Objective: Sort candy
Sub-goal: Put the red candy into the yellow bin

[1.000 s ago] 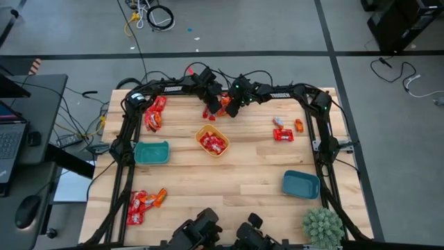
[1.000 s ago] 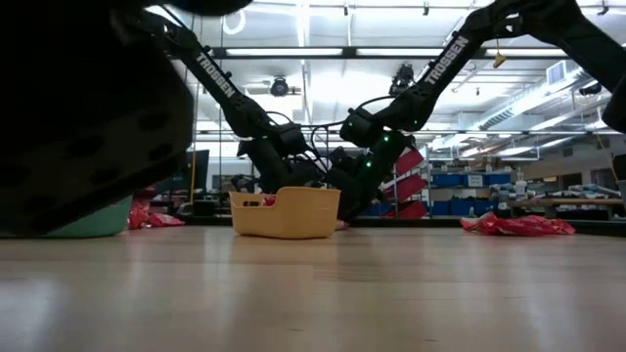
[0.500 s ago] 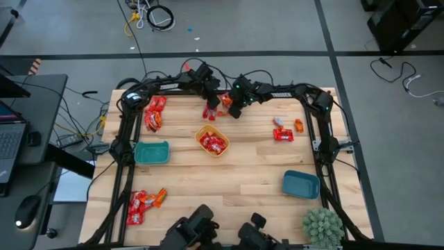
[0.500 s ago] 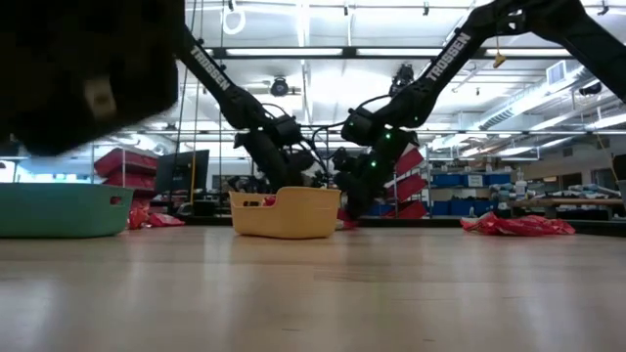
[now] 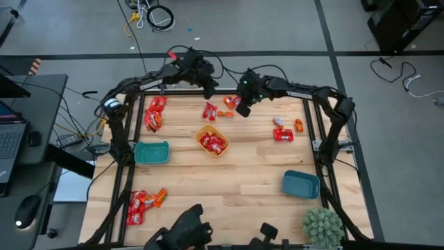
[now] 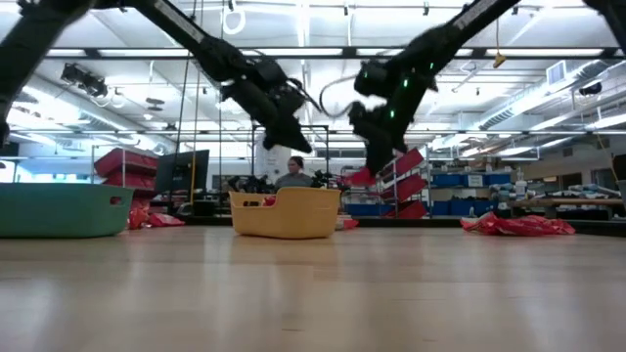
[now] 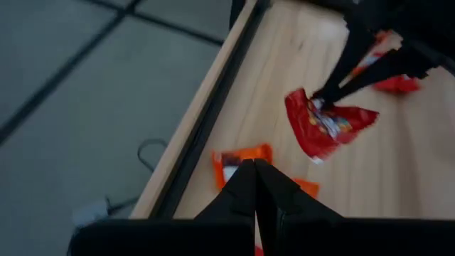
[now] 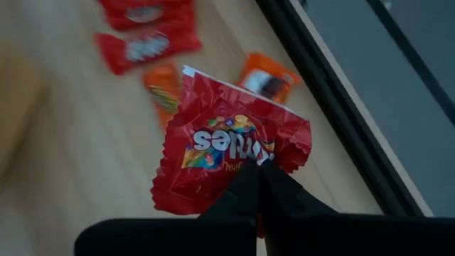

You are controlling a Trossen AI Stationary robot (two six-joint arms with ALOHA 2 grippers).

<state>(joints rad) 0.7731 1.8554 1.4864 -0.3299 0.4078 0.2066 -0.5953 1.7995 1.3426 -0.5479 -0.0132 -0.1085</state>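
Observation:
My right gripper [image 5: 238,105] hangs above the table's far middle, shut on a red wrapped candy [image 8: 227,146] with a coloured print. The left wrist view shows that candy [image 7: 323,124] under the right fingers. My left gripper [image 5: 209,90] is raised beside it, a little to the left, shut [image 7: 254,169], and I see nothing between its fingers. Below them a red candy [image 5: 209,111] and orange candies [image 5: 226,113] lie flat on the wood. The yellow bowl [image 5: 211,141] holds red candies. My right gripper pinches the red candy between its two fingers at one crimped edge of the wrapper [image 8: 276,152]. The fingers slant down from above. The candy is lifted clear of the table and spreads out past the fingertips [image 7: 313,107].
More candy lies in piles at the far left [image 5: 154,113], near left [image 5: 144,203] and far right [image 5: 283,130]. A teal bowl [image 5: 151,152] stands left, a blue bowl [image 5: 300,185] near right, a plant [image 5: 322,226] at the near right corner. A person [image 6: 293,172] sits beyond the table.
My right gripper has shut on the red candy at the far middle and lifted it clear of the table. My left gripper, shut throughout, has risen from the candies there and drawn toward the far edge. The other candies have stayed put.

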